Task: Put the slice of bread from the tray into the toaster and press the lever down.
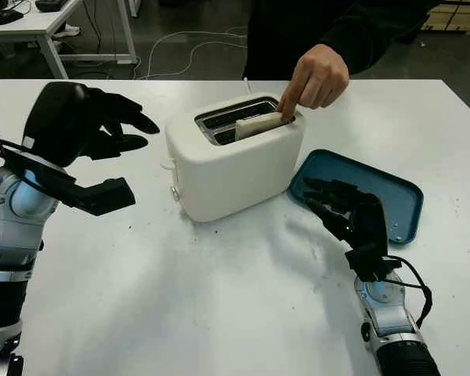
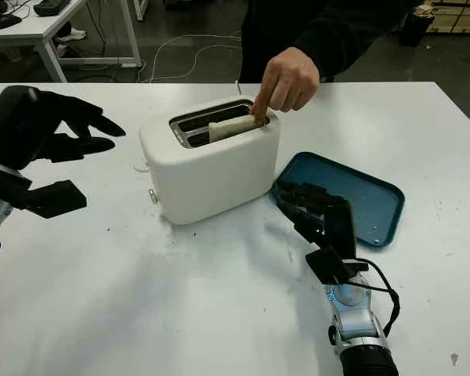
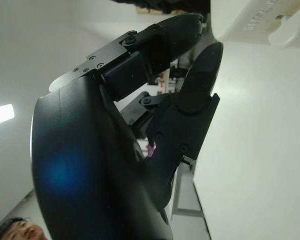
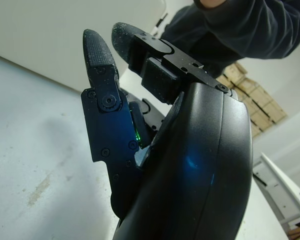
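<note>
One slice of bread (image 1: 258,124) stood tilted in the front slot of the white toaster (image 1: 233,167), its upper part proud of the slot. A person's hand (image 1: 317,77) pinched its far end from above. Toaster sat mid-table (image 1: 219,298); lever knob (image 1: 167,164) projected from its left end. Raised lettering showed on the toaster's shell in the left wrist view, too partial to read. Blue tray (image 1: 395,196) lay just right of the toaster. Right hand (image 1: 346,210) hovered open over the tray's near edge. Left hand (image 1: 102,125) was raised left of the toaster, open, holding nothing.
</note>
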Motion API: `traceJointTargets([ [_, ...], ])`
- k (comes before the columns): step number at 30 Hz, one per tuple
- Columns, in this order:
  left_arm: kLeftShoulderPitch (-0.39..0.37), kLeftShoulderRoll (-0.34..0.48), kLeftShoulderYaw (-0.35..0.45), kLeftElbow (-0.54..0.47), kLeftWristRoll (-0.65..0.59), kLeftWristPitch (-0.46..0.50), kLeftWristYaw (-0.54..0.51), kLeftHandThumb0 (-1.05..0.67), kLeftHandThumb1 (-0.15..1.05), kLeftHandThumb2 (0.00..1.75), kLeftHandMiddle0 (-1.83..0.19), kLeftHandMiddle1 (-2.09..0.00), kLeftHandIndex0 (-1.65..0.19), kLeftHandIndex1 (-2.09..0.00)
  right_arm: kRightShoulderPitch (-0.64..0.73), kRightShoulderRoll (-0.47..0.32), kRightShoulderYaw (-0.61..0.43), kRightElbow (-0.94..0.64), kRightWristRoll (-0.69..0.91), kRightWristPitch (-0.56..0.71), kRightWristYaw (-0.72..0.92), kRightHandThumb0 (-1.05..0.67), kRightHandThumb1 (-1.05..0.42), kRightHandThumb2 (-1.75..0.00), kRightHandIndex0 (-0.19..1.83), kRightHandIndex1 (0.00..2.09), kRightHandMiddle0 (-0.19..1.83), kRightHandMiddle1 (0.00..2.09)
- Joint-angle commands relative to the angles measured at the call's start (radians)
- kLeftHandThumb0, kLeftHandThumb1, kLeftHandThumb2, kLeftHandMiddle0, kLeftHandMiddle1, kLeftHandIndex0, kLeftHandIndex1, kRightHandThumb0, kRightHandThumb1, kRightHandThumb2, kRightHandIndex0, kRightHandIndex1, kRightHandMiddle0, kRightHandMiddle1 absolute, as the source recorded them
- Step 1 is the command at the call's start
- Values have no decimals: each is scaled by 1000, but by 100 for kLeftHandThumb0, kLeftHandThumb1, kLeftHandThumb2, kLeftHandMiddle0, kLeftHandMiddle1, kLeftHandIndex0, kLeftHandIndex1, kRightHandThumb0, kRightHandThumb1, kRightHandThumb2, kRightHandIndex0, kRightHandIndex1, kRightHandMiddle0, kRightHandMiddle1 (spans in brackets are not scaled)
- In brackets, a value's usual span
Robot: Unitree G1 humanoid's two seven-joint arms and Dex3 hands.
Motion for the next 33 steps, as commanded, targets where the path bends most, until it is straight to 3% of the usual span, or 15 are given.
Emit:
traceJointTargets([
  [1,-16,0,-10,9,11,-15,13,-28,69,0,-119,-89,-132,-16,-17,-3,-5,4,-15,1,-6,-50,-90,0,105,24,106,1],
  [20,-62,15,-55,45,78,-32,15,-29,71,1,-119,-89,-136,-12,-18,-9,-13,-2,-15,-4,15,-52,-90,0,106,20,106,0],
  [33,-124,57,-128,153,158,-52,-22,-34,74,1,-115,-102,-138,-8,-19,-17,-17,-4,-19,-3,16,-51,-90,0,107,20,105,0],
])
